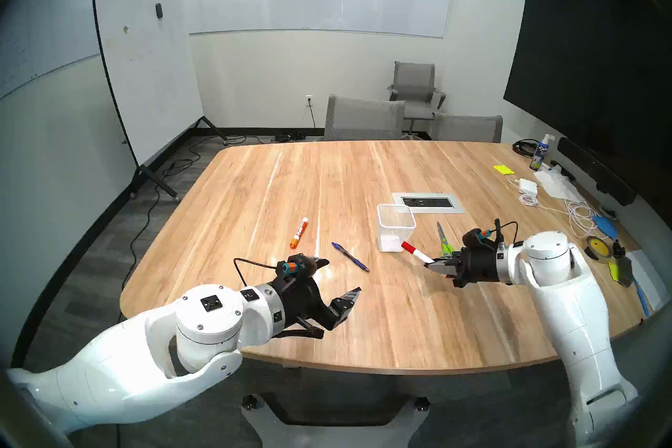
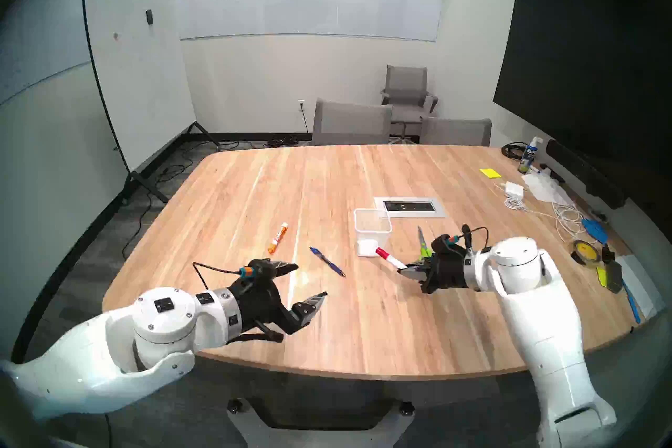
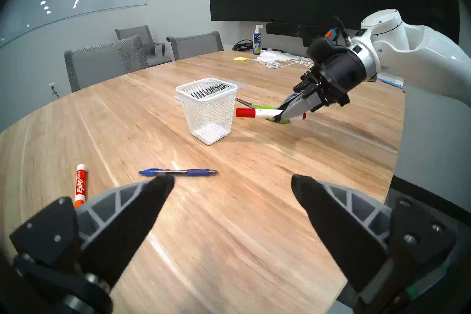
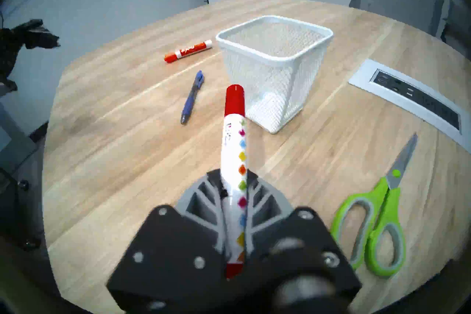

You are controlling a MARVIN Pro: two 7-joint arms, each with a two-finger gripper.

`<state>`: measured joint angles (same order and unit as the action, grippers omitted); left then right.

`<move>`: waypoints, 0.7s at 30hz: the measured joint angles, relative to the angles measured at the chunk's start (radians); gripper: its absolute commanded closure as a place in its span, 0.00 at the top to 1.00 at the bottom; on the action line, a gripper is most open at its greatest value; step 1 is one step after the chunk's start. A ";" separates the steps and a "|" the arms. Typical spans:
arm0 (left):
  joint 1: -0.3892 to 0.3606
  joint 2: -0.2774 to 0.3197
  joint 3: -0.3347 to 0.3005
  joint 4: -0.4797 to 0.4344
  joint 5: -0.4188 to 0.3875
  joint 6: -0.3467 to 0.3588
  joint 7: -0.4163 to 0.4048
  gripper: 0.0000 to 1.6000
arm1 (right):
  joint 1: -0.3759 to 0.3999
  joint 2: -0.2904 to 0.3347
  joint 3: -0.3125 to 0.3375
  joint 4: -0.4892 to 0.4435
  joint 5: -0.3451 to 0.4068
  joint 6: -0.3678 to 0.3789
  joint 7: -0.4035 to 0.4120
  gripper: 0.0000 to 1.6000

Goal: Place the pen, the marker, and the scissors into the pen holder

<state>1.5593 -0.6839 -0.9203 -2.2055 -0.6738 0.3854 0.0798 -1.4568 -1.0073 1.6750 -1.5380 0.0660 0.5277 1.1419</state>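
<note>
Right gripper (image 4: 234, 193): jaws clamped on red-capped marker (image 4: 233, 153), cap toward pen holder (image 4: 275, 68).
Left gripper (image 3: 233, 187): jaws apart, empty.
Advice: raise cap above holder rim, tilt upright before release.

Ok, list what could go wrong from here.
The right tool grips the red-capped marker near its tail, so the long free end could swing or slip. Held nearly level beside the pen holder, its cap may knock the light mesh cup over. The scissors lie right under that arm.

Scissors (image 1: 444, 240) handles behind right end effector (image 1: 431, 264)
</note>
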 measured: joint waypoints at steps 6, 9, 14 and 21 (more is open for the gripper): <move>0.000 0.000 0.000 0.000 0.000 0.000 0.000 1.00 | -0.009 0.034 0.080 0.002 0.094 0.062 0.101 0.00; 0.000 0.000 0.000 0.000 0.000 0.000 0.000 1.00 | -0.012 0.048 0.100 0.012 0.125 0.074 0.098 0.00; 0.000 0.000 0.000 0.000 0.000 0.000 0.000 1.00 | -0.039 0.082 0.123 0.031 0.195 0.078 0.091 0.00; 0.000 0.000 0.000 0.000 0.000 0.000 0.000 1.00 | -0.120 0.130 0.148 0.023 0.295 0.036 0.127 0.00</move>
<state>1.5591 -0.6839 -0.9201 -2.2054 -0.6741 0.3854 0.0798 -1.5771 -0.8778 1.8226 -1.5153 0.3612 0.5642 1.2686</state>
